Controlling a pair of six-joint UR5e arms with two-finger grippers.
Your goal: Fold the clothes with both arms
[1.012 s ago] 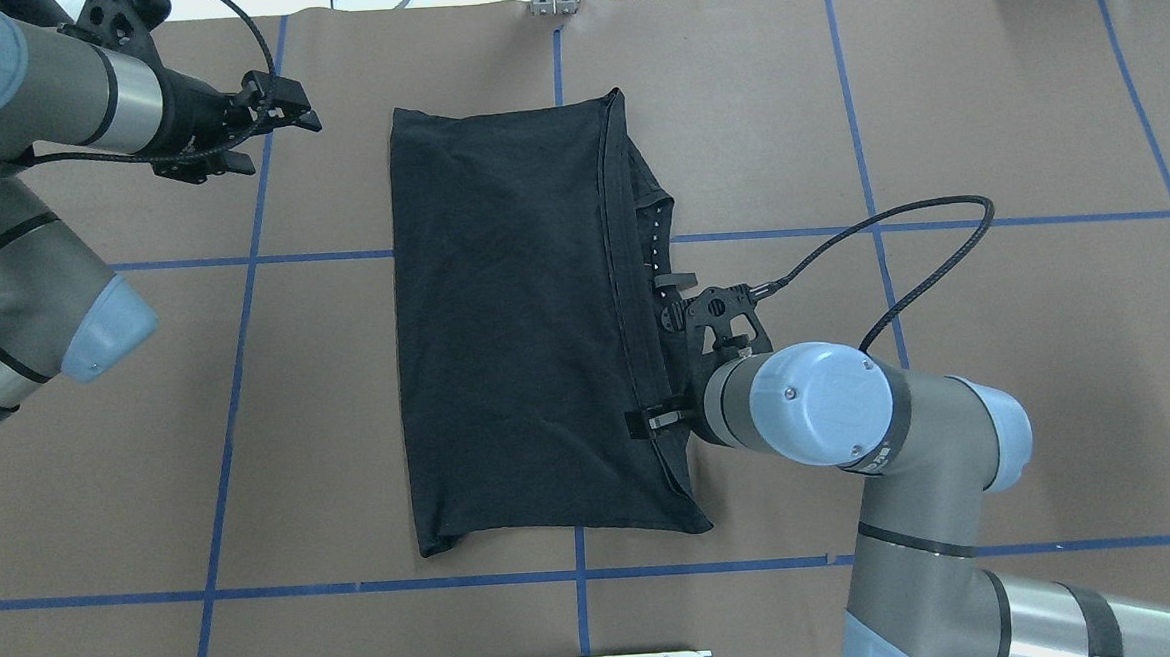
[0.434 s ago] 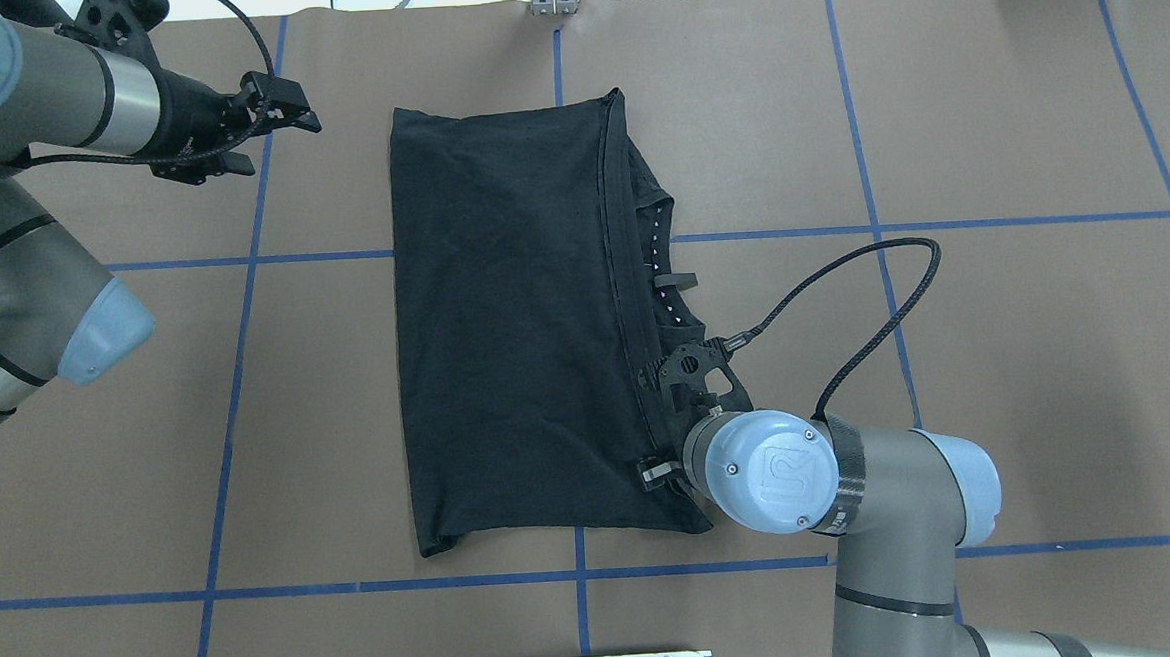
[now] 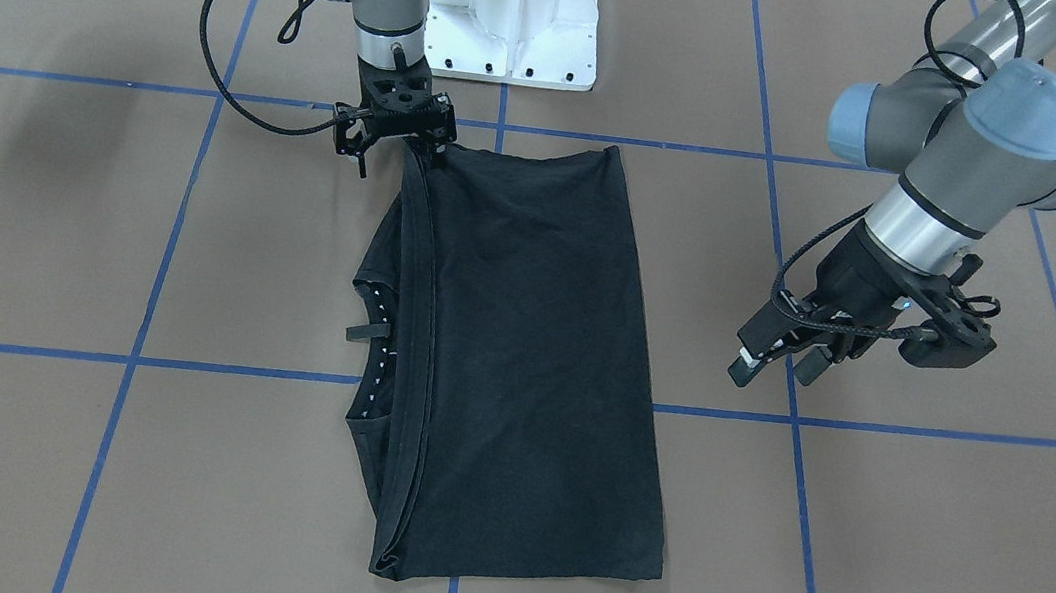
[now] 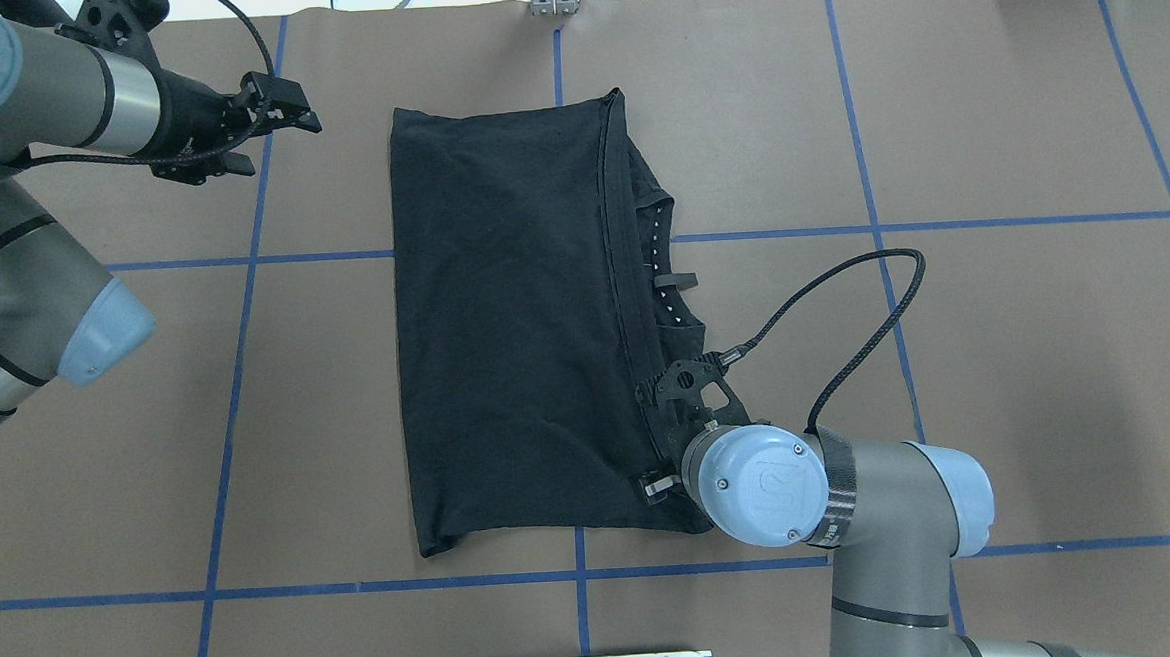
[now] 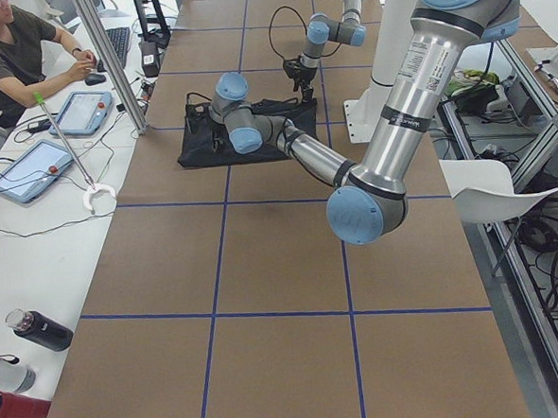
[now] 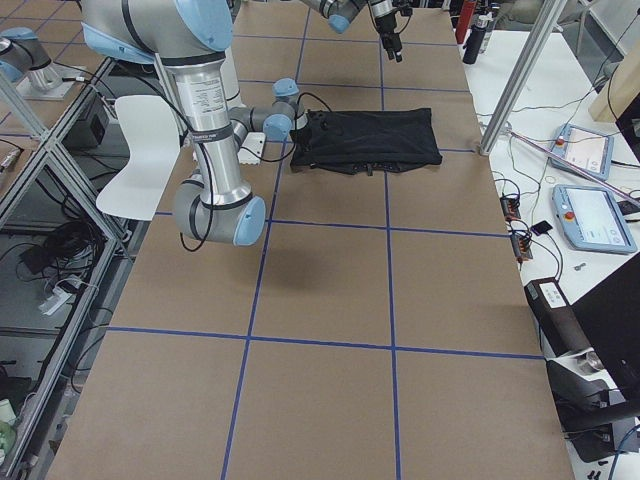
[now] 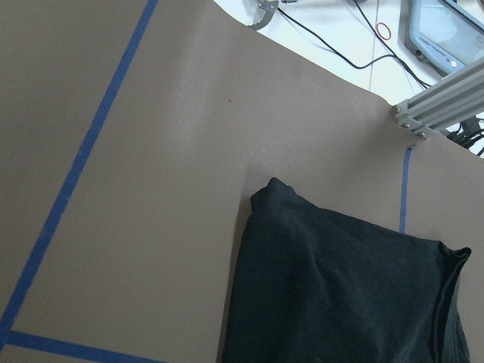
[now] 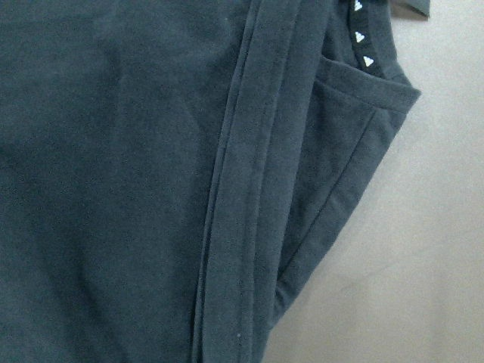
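cloth first: black short-sleeved cotton t-shirt (image 4: pixel 515 332) lies folded lengthwise mid-table. small black right gripper (image 3: pixel 394 134) sits at its near hem corner, probably to pinch it; grip unclear. left gripper (image 3: pixel 778 368) hovers aside, spread, empty.

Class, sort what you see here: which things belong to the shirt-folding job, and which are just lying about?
Job in hand: black T-shirt; left gripper; right gripper.
Lying about: black bottle; white chair; tablets on the side bench.
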